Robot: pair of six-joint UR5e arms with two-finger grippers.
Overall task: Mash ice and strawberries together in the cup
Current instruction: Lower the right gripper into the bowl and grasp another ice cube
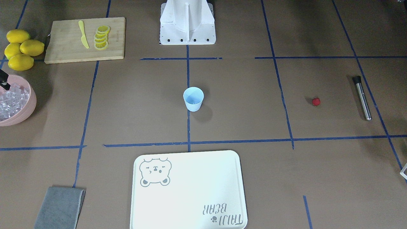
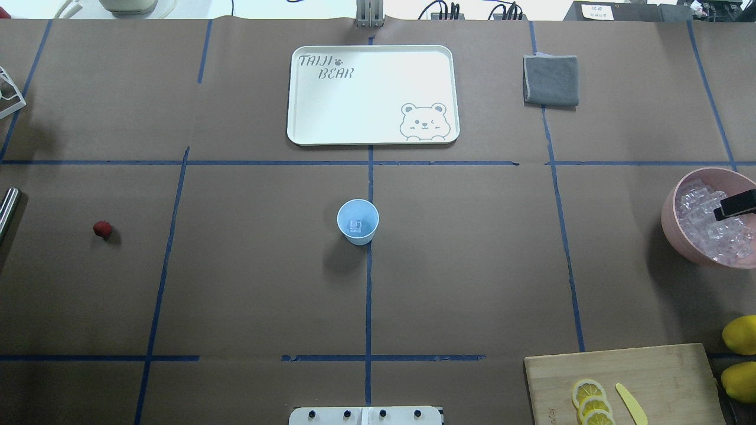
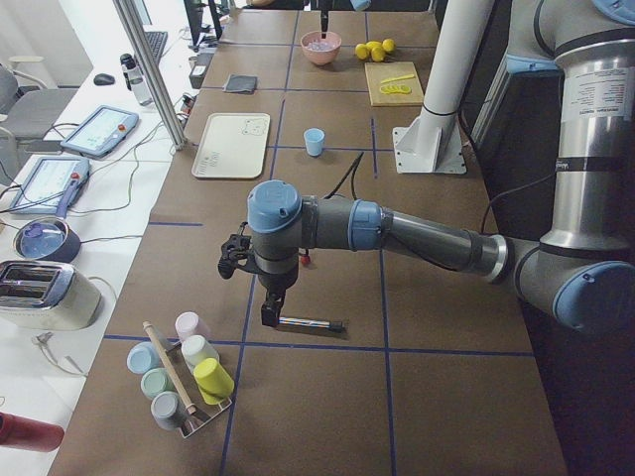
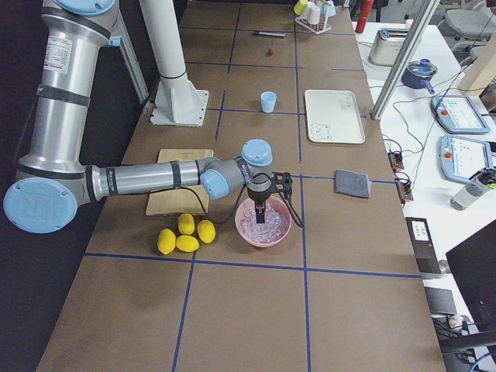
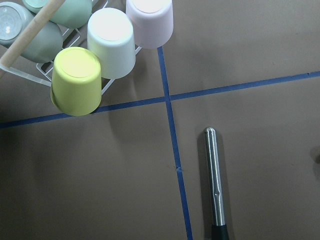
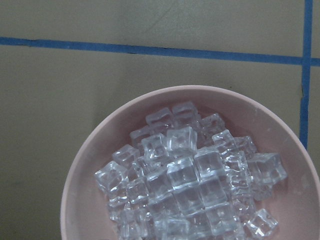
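Overhead exterior shows an ice cube in the cup; front-facing doesn't. Pink bowl w/ ice sits just under right gripper; left gripper above muddler. Can't tell fingers' state, either one.

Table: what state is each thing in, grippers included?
Cup: upright, one ice cube inside.
Strawberry: whole, outside cup.
Bowl: piled with ice.
Muddler: lying flat.
Lemons: four whole, slices on board.
Left gripper: above muddler, open or shut unclear.
Right gripper: over bowl, open or shut unclear.

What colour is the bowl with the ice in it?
Pink bowl; the right wrist view shows it best.
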